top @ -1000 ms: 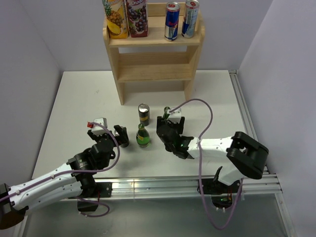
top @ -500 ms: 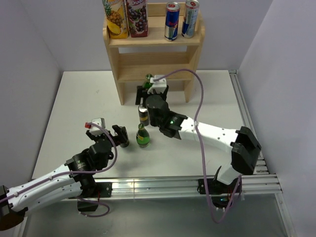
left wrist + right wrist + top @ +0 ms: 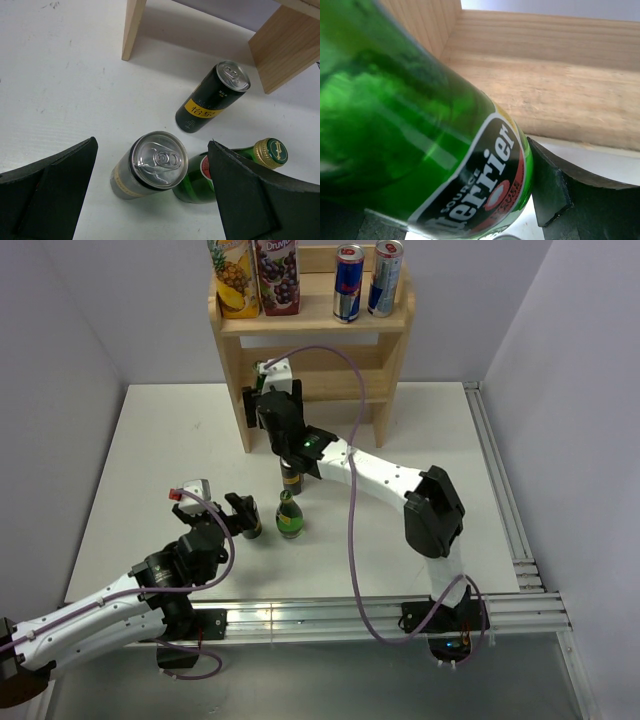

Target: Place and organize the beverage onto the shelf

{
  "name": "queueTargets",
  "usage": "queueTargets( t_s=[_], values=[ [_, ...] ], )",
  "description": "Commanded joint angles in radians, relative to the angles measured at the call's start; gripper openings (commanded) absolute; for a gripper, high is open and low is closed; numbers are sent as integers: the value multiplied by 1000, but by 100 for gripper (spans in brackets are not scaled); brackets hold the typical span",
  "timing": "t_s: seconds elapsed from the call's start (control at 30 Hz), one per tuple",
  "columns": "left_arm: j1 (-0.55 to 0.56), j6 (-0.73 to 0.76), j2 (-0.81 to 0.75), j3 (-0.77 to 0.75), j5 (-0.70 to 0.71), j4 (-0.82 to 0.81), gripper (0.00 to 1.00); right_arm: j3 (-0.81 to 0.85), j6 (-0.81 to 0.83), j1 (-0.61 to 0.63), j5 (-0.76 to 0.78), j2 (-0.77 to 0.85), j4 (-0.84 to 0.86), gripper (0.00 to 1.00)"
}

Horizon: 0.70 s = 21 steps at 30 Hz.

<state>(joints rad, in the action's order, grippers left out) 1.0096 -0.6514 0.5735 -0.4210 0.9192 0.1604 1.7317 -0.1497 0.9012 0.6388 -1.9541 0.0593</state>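
The wooden shelf [image 3: 312, 324] stands at the back of the table. Its top tier holds two juice cartons [image 3: 256, 276] and two cans [image 3: 365, 280]. My right gripper [image 3: 264, 392] is shut on a green Perrier bottle [image 3: 420, 140] and holds it tilted at the left end of a wooden tier [image 3: 560, 90]. My left gripper [image 3: 152, 150] is open. A silver can [image 3: 150, 170] stands between its fingers, untouched. A second green bottle [image 3: 290, 516] and a dark can with a yellow label [image 3: 291, 472] stand on the table.
The second green bottle [image 3: 235, 165] stands just right of the silver can, partly behind my right-hand finger [image 3: 260, 195]. The dark can [image 3: 212, 97] is farther off, near a shelf leg [image 3: 134, 27]. A rail [image 3: 500, 490] runs along the table's right edge.
My right arm has carried the green bottle from the middle of the table up and left to the left end of the shelf. The left gripper has barely moved.
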Motion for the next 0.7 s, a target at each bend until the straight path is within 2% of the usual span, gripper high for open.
queueTargets(
  t_s=[0.0, 0.5, 0.67],
  values=[
    [6, -7, -9, -4, 10, -21, 99, 141, 18, -16, -21, 17, 88, 0],
    [6, -17, 0, -4, 9, -9, 99, 371, -8, -44, -68, -150, 40, 0],
    [6, -17, 2, 1, 7, -15, 99, 402, -17, -58, -83, -189, 45, 0]
  ],
)
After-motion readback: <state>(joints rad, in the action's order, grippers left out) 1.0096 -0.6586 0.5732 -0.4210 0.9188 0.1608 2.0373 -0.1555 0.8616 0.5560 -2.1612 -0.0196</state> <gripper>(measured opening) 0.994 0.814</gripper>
